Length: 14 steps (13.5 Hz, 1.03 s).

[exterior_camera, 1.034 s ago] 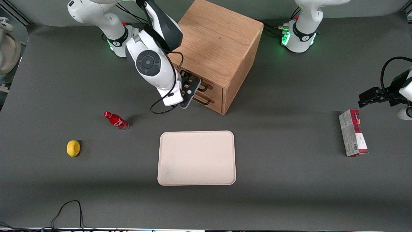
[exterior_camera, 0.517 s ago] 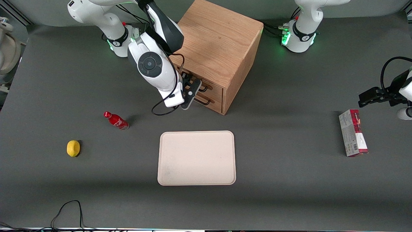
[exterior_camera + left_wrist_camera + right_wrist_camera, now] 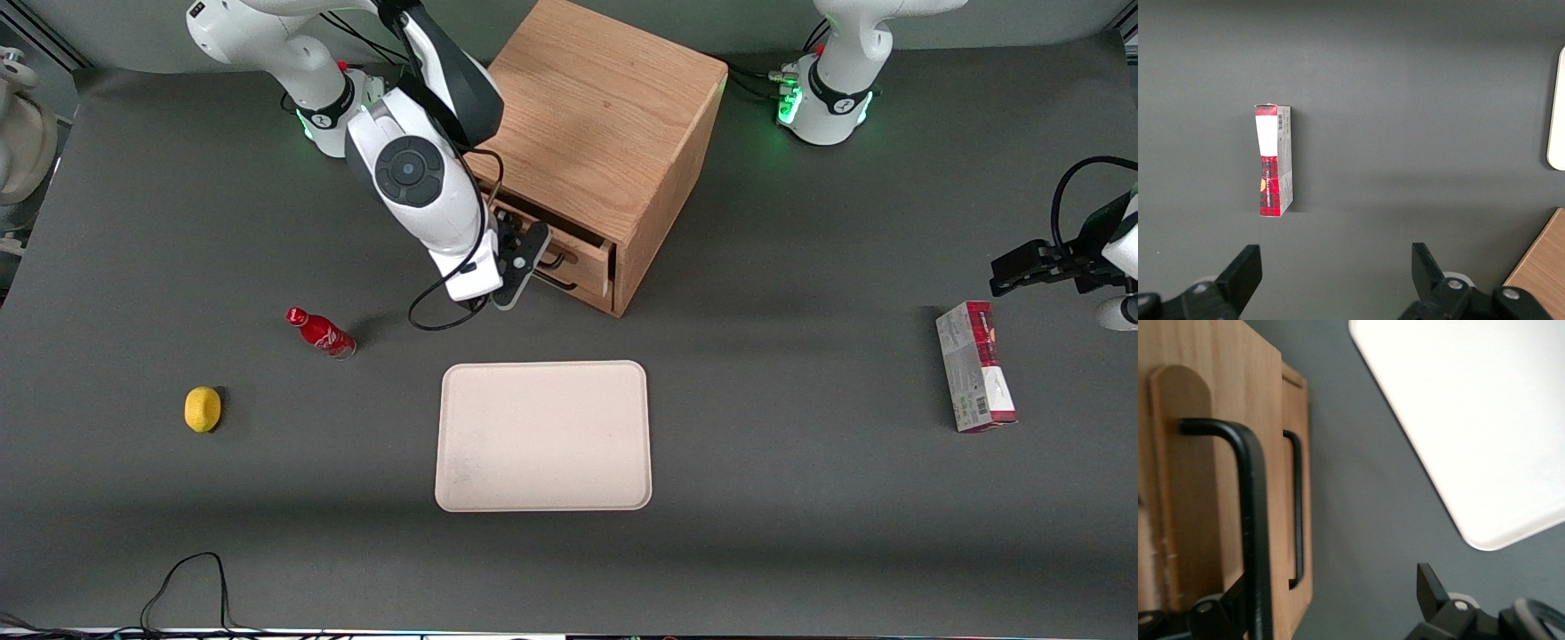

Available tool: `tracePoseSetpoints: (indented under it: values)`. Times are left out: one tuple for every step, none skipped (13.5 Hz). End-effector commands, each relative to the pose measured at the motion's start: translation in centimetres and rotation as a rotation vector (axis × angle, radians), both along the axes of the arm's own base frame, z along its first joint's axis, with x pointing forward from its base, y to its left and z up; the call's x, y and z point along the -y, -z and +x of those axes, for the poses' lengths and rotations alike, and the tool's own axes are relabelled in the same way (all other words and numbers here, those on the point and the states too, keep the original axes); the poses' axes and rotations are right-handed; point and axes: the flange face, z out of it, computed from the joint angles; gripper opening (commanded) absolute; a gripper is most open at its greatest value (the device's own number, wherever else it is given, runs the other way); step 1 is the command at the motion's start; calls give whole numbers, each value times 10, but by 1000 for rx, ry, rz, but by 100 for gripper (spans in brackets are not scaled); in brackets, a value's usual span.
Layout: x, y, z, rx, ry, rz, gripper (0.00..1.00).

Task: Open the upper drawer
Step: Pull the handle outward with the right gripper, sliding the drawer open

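The wooden cabinet (image 3: 605, 133) stands at the back of the table. Its upper drawer (image 3: 582, 256) sticks out a little from the cabinet face, with a dark gap above it. The lower drawer (image 3: 589, 289) beneath sits flush. My right gripper (image 3: 532, 253) is at the upper drawer's front and is open. In the right wrist view the upper drawer's black handle (image 3: 1255, 520) runs just inside one finger (image 3: 1238, 603), while the other finger (image 3: 1429, 585) stands far off over bare table. The lower drawer's handle (image 3: 1297, 507) shows beside it.
A cream tray (image 3: 543, 436) lies nearer the front camera than the cabinet, also in the right wrist view (image 3: 1471, 420). A red bottle (image 3: 320, 332) and a lemon (image 3: 203, 409) lie toward the working arm's end. A red-and-grey box (image 3: 975, 366) lies toward the parked arm's end.
The gripper has drawn back from the cabinet toward the front camera, and the upper drawer has come out a little with it. The lower drawer has stayed shut.
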Motion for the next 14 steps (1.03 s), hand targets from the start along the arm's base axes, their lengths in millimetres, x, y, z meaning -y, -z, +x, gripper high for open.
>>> tracePoseSetpoints:
  values:
    - [12, -7, 19, 32, -9, 2, 100]
    - [18, -7, 24, 32, 4, 3, 100]
    - [18, -9, 25, 38, 5, 5, 100]
    - [18, -3, 27, 34, 4, -1, 100]
    - [17, 4, 30, 37, 2, -10, 100]
    - [16, 9, 34, 52, -4, -21, 100]
    - [15, 11, 35, 62, -8, -25, 100]
    - [15, 10, 38, 68, -8, -23, 100]
    - [16, 9, 43, 73, -3, -23, 100]
    - [16, 6, 46, 80, 0, -19, 100]
    - [22, 3, 53, 87, 5, -15, 100]
    - [28, 0, 60, 95, -10, -9, 100]
    - [37, -2, 67, 98, -10, -6, 100]
    - [41, -5, 71, 102, -3, -4, 100]
